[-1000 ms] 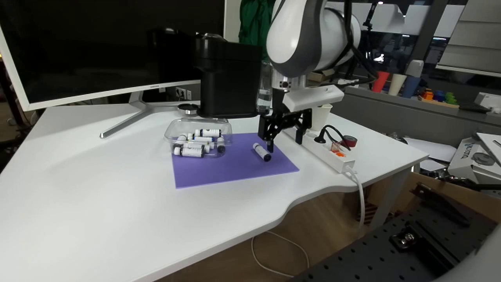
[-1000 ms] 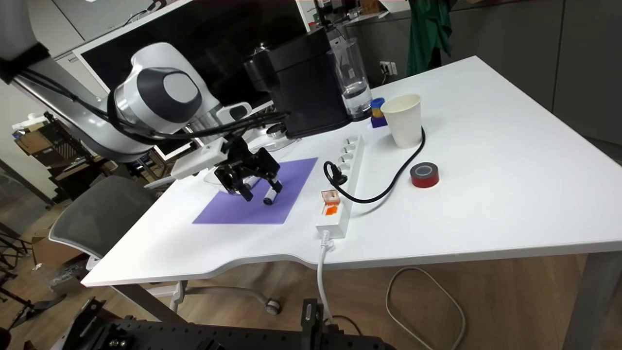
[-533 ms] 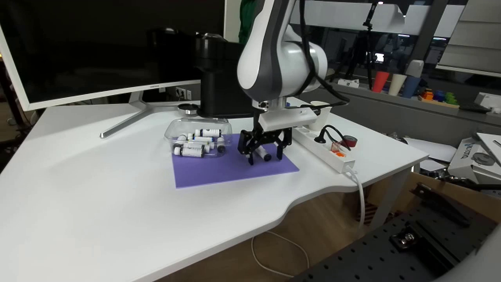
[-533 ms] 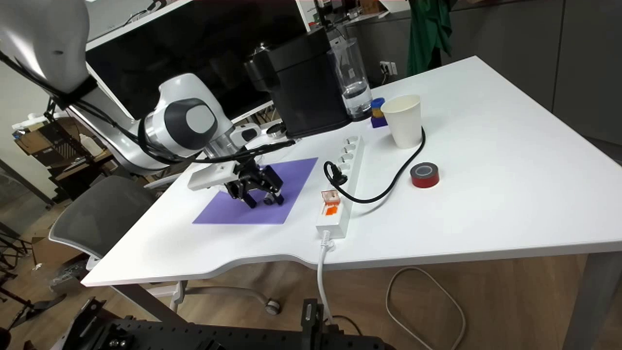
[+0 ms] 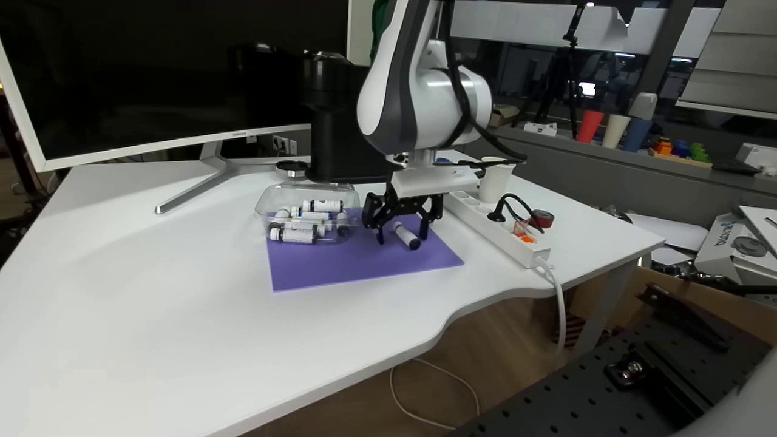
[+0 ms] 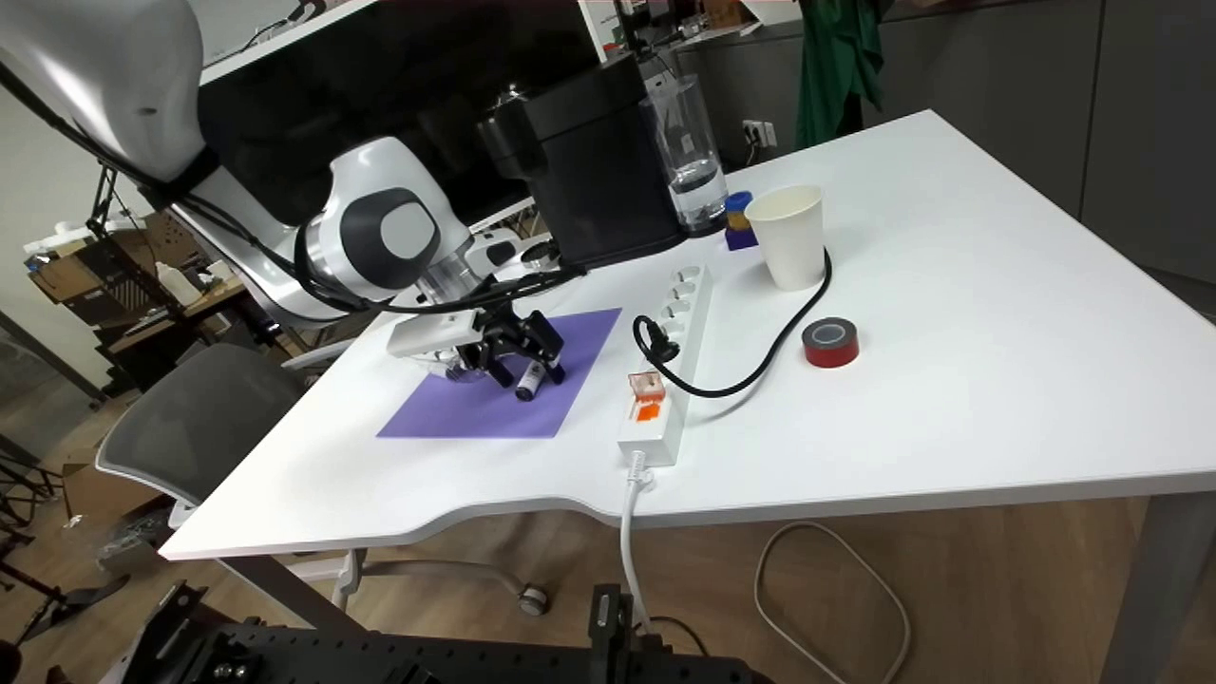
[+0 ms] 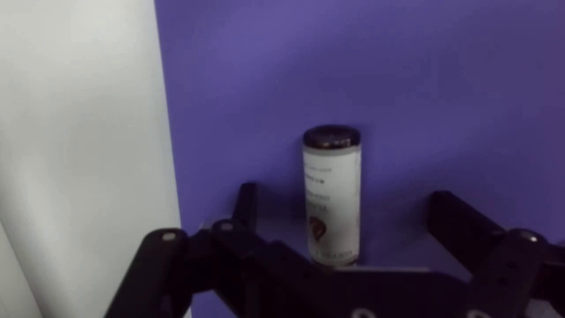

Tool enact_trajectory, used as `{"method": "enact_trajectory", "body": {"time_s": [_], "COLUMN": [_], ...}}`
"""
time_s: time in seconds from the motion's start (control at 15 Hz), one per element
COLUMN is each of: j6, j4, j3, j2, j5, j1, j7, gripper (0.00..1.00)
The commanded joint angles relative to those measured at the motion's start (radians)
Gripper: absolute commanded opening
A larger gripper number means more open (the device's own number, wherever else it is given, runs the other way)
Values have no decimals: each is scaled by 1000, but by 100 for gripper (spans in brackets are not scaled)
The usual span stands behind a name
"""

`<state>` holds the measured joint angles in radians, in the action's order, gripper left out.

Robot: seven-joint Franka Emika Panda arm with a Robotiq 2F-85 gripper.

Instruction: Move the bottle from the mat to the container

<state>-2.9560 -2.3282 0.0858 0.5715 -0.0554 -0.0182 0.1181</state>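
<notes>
The bottle, a small white vial with a dark end, lies on its side on the purple mat [image 5: 358, 264] in both exterior views [image 5: 407, 237] [image 6: 529, 383]. In the wrist view the bottle [image 7: 333, 198] lies between my fingers, its dark end pointing away from the palm. My gripper [image 5: 402, 237] is open, one finger on each side of the bottle; it also shows in an exterior view [image 6: 530, 378] and the wrist view [image 7: 344, 192]. Gaps show on both sides, the right one wider. The container [image 5: 273, 195], a clear low tray holding several similar vials, stands at the mat's far left corner.
A white power strip [image 5: 485, 226] with a black cable runs beside the mat. A paper cup [image 6: 788, 237] and red tape roll [image 6: 830, 344] stand beyond it. A tall black machine [image 5: 349, 121] and a monitor [image 5: 152, 79] stand behind the mat.
My gripper has moved from above and beside the bottle to around it, lowered, then shifted slightly back over the last half second. The bottle and container have not moved.
</notes>
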Motion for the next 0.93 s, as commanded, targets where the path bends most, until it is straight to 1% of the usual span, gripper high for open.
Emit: {"method": "enact_trajectory", "body": {"time_s": [0.0,0.07,0.2,0.33,0.4,0.67,0.73,0.8,0.87], "j6": [-3,0,18,28,30,33,33,29,22], "j4": [36,40,48,51,52,50,48,44,39], "j3": [-20,-26,-58,-83,-95,-120,-124,-128,-133], "j2": [7,6,2,-4,-9,-36,-44,-56,-71], "j5": [30,38,60,79,89,104,105,108,112], "j1": [25,30,59,86,98,125,128,132,135], "j7": [-29,-31,-54,-78,-88,-114,-116,-118,-119], "gripper": [73,67,51,39,32,5,4,7,7]}}
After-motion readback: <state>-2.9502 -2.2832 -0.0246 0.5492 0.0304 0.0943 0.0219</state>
